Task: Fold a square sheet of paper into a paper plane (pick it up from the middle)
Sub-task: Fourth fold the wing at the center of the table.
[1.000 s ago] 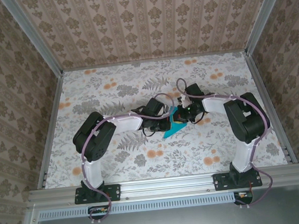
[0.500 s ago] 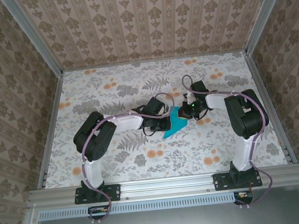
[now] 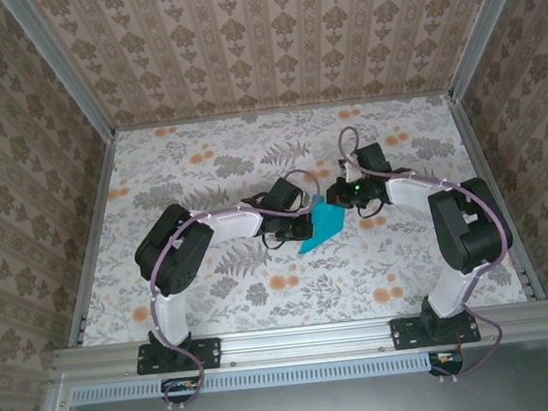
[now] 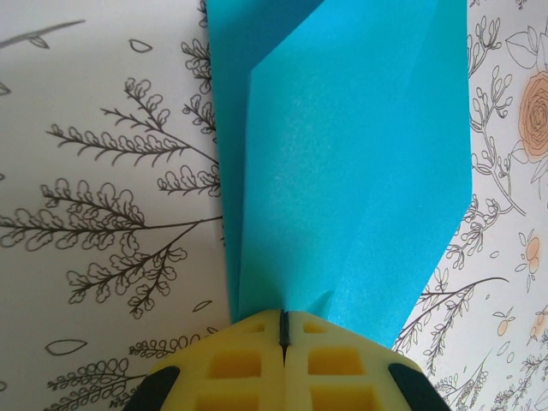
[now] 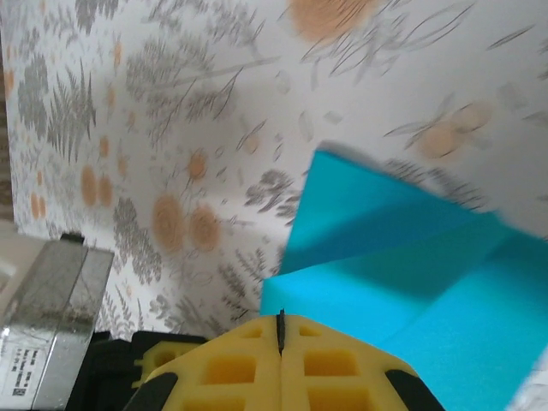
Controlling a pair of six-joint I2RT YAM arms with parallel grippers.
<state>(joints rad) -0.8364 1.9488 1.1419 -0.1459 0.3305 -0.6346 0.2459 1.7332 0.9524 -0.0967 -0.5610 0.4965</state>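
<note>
The square sheet of paper lies on the flowered table as a teal, folded, multi-layered shape. My left gripper is shut, with its yellow tips down on the paper's near end, where a small pucker rises; whether a layer is pinched I cannot tell. My right gripper is shut too. Its tips sit just at a corner of the paper, whose upper flap stands slightly raised and casts a shadow.
The two wrists are close together at mid-table, and the left arm's grey housing is right beside the right fingers. Aluminium rails and wallpapered walls ring the table. The floral tabletop spreads to the left and back.
The right gripper has drawn back from over the paper toward the upper right, and its elbow has swung out to the right. The left gripper and the paper stayed in place.
</note>
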